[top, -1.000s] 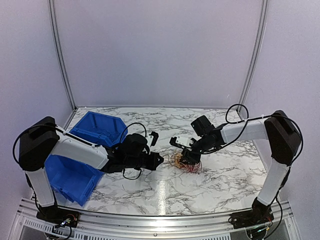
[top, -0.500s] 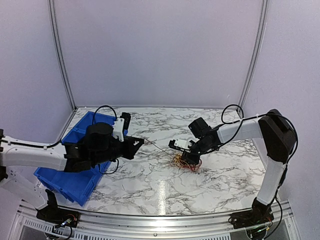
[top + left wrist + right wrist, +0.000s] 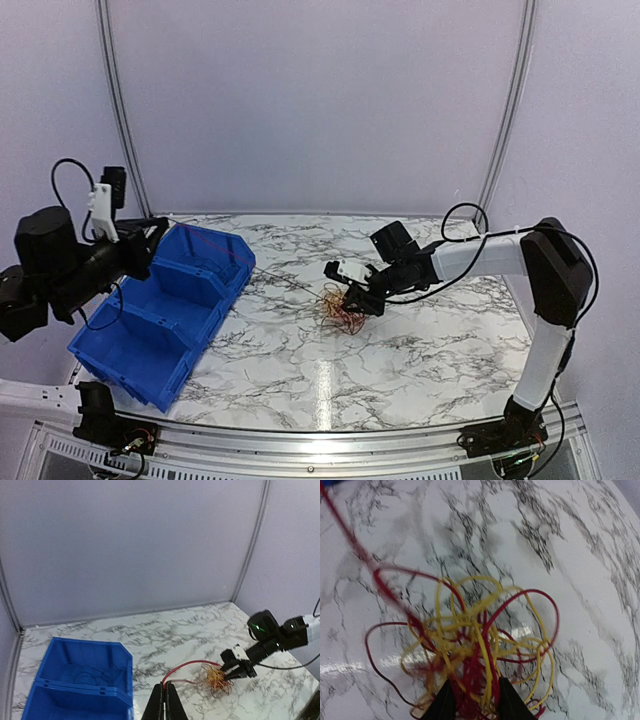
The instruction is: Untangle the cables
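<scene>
Since everything rests on it, table: white marble-veined tabletop (image 3: 420, 360); the cables lie near its middle.
Bin: blue plastic bin with three compartments (image 3: 150, 365), at the left of the table; what look like thin dark wires (image 3: 90, 672) lie in one compartment.
Left gripper: left gripper (image 3: 164, 690) held far to the left, above the bin's far corner; fingers pressed together on the end of a red strand.
Right gripper: right gripper (image 3: 355, 298) low at the tangle's right side; fingers partly open around a clump of wires at its edge.
Tangle: loose tangle of hair-thin yellow-orange and red wires (image 3: 338, 312), on the table and well apart from the bin.
Strand: single red strand (image 3: 190, 663), running from the left fingertips across the bin to the tangle.
Handling: probably almost weightless, limp and springy; loops are likely to snag and the whole knot would slide if it were not anchored; best taken by a free end or one outer loop, with the mass pinned.
Risk: a hard pull could tighten the knots rather than free the strand.
Top view only: how far apart the two arms are.
Left wrist only: the strand's arc and the bin's contents.
Right wrist only: the separate loops, and the red line leaving the tangle at upper left.
</scene>
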You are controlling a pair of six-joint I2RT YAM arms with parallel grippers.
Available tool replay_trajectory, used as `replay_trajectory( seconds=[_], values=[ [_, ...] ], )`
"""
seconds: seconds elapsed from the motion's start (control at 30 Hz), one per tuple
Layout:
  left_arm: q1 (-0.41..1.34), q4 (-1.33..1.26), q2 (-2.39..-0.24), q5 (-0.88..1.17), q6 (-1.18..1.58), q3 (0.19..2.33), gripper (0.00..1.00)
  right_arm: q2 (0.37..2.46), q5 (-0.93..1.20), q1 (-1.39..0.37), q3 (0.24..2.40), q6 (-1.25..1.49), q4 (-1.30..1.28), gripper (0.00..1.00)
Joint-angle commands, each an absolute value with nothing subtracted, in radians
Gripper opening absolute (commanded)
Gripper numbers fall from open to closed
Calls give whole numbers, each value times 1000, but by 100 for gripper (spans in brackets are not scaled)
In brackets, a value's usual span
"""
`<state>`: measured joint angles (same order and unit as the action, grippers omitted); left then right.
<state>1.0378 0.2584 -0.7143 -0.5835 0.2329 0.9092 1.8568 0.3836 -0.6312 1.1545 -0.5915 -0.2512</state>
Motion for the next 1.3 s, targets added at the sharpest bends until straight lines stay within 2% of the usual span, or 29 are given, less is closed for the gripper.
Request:
replay_trajectory(
  seconds=[0.0,0.43,0.63,0.73,0.9,0.93,1.03,1.13,1.27],
  values=[
    [1026,238,-591,-823,178,1015,0,1913,206,-579,1115,-590,-412,33],
    [1026,230,-712,-638,284,926,0,1880,201,-546,1126,-586,-439,38],
    [1026,175,-822,-513,320,918,0,1682,223,-541,1137,-619,-494,55],
    [1026,162,-864,-491,323,910,0,1593,254,-574,1119,-656,-502,59],
    [1026,157,-930,-433,355,864,0,1576,119,-712,1057,-742,-478,61],
    [1026,162,-944,-413,363,857,2,1588,129,-725,1057,-745,-474,61],
    [1026,188,-966,-378,403,836,24,1637,167,-742,1070,-734,-446,62],
    [1026,186,-966,-378,421,807,38,1692,191,-748,1095,-723,-417,62],
    [1026,139,-1024,-369,402,782,50,1755,141,-757,1079,-712,-383,62]
  ],
)
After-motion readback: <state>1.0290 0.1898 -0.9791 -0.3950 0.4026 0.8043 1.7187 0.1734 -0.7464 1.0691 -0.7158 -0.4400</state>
